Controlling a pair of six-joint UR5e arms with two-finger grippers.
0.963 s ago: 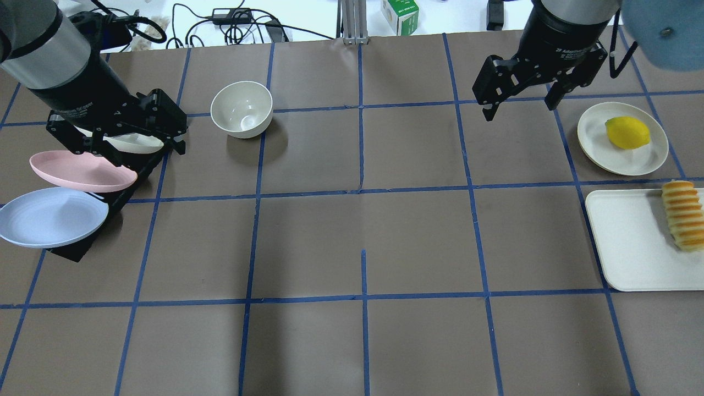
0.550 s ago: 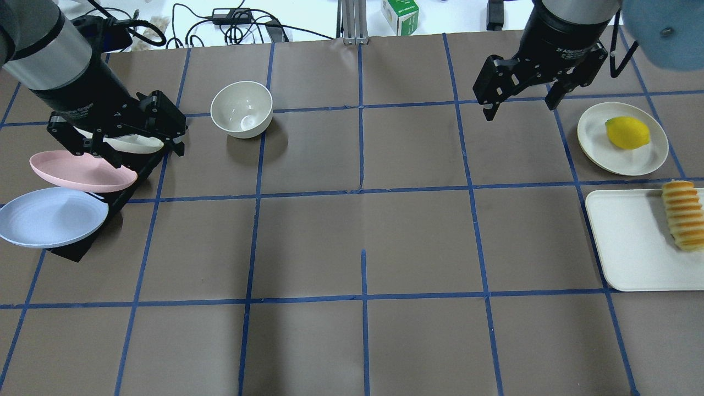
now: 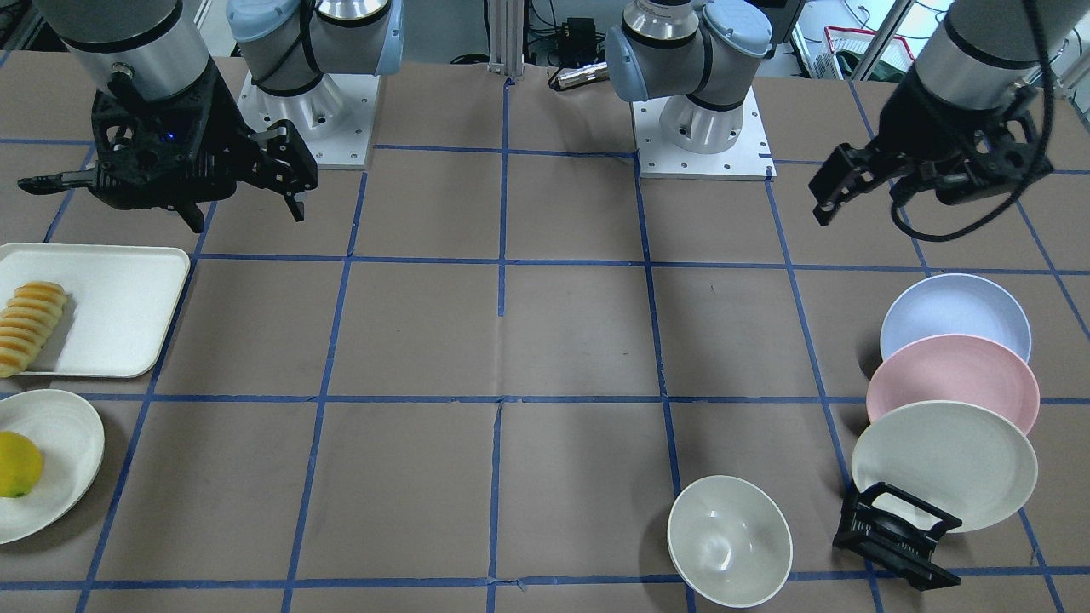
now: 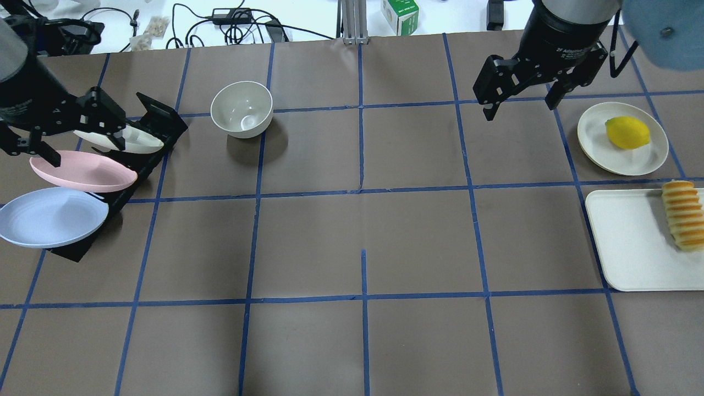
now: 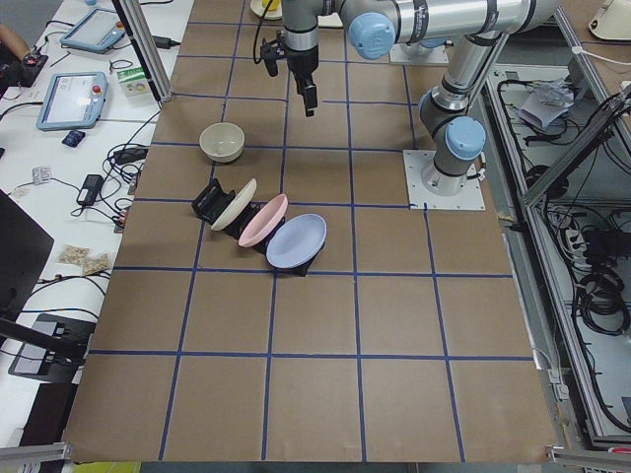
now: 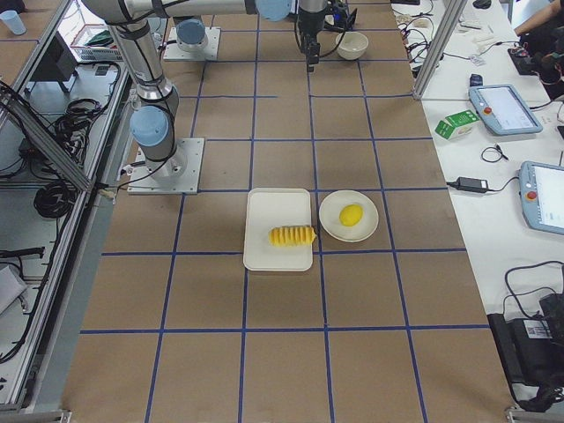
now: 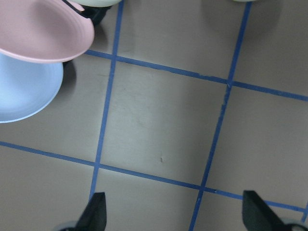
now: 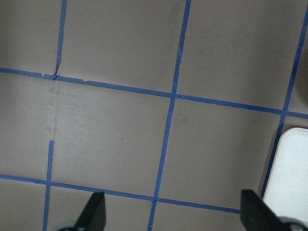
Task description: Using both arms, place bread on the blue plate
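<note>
The bread (image 4: 683, 214) lies on a white tray (image 4: 627, 242) at the table's right edge; it also shows in the front view (image 3: 25, 328). The blue plate (image 4: 49, 217) leans tilted in a black rack (image 4: 159, 118) at the left, in front of a pink plate (image 4: 82, 171) and a cream plate (image 4: 137, 143). My left gripper (image 4: 85, 153) is open and empty, raised over bare table, right of the rack. The left wrist view shows the blue plate (image 7: 24, 91) at its left edge. My right gripper (image 4: 520, 110) is open and empty, above the table, left of the lemon plate.
A yellow lemon (image 4: 627, 132) sits on a cream plate (image 4: 652, 154) behind the tray. A cream bowl (image 4: 242, 109) stands right of the rack. Brown table paper with blue tape lines (image 4: 363, 192) covers the middle. Cables and a green box (image 4: 400, 15) lie beyond the far edge.
My left arm has moved left, toward the table's left edge, still open. The right gripper has barely moved. Plates and bread have not moved.
</note>
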